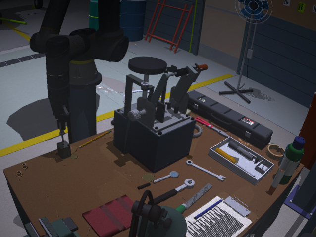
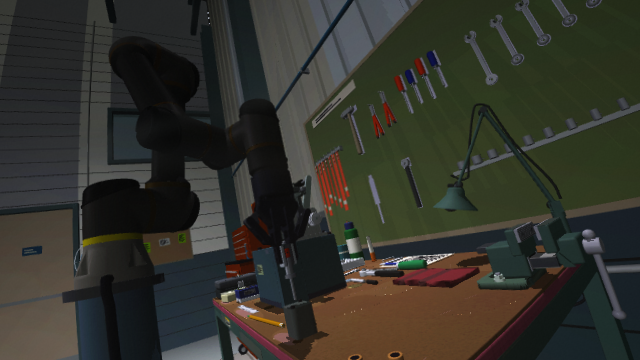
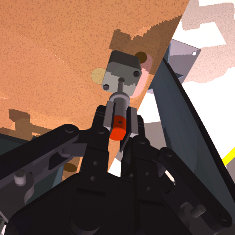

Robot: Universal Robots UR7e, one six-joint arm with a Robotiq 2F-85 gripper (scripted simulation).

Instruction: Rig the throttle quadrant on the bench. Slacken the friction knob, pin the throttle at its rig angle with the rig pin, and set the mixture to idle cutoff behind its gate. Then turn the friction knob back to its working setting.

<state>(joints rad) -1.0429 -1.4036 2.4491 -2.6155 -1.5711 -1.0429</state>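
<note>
The tip of the rig pin [image 3: 118,103] is hidden where its thin shaft meets the top of its small grey holder block [image 1: 63,149] [image 3: 121,73] at the bench's left rear corner. My gripper [image 3: 120,122] [image 1: 62,127] stands upright over the block with both finger pads clamped on the pin's red-capped head. The throttle quadrant [image 1: 155,120] sits on its dark box mid-bench, well to the right. Its throttle lever [image 1: 163,84] and orange-tipped mixture lever [image 1: 187,79] both lean back to the right. The knurled friction knob [image 1: 135,115] faces front-left.
Behind the bench stands my arm's pedestal [image 1: 81,102] on a floor with a yellow line. A pencil [image 1: 95,139] lies between the block and the quadrant. Wrenches [image 1: 205,170], a ratchet, a file, a parts tray [image 1: 241,159] and a clipboard fill the right front; the bench edge runs just behind the block.
</note>
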